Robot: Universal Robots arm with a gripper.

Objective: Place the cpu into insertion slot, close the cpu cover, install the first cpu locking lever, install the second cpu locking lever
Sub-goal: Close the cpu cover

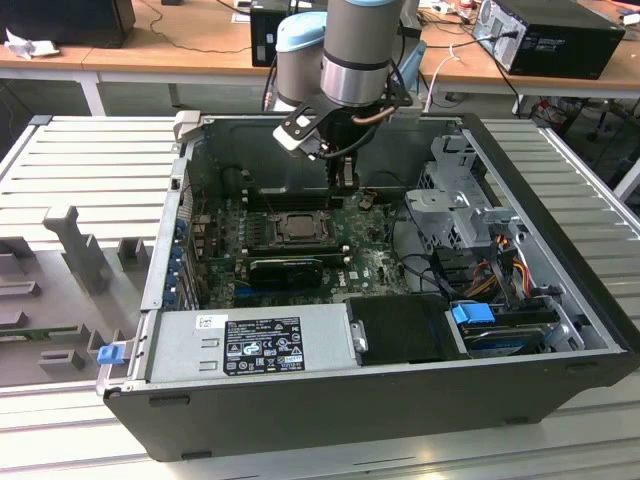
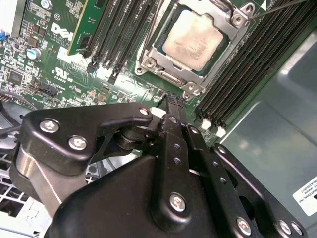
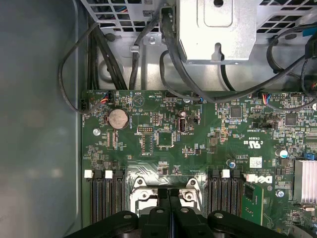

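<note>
Second wrist view shows you the cpu (image 2: 195,39) seated in the slot (image 2: 173,79) under the closed cover (image 2: 232,38), with the gripper (image 2: 172,101) clenched empty just beside the slot's edge, so only the levers (image 2: 282,6) seem left to latch.

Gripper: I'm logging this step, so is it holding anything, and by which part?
Nothing is held: the gripper is shut with nothing between its jaws. The cpu lies apart from it, under the closed cpu cover.
</note>
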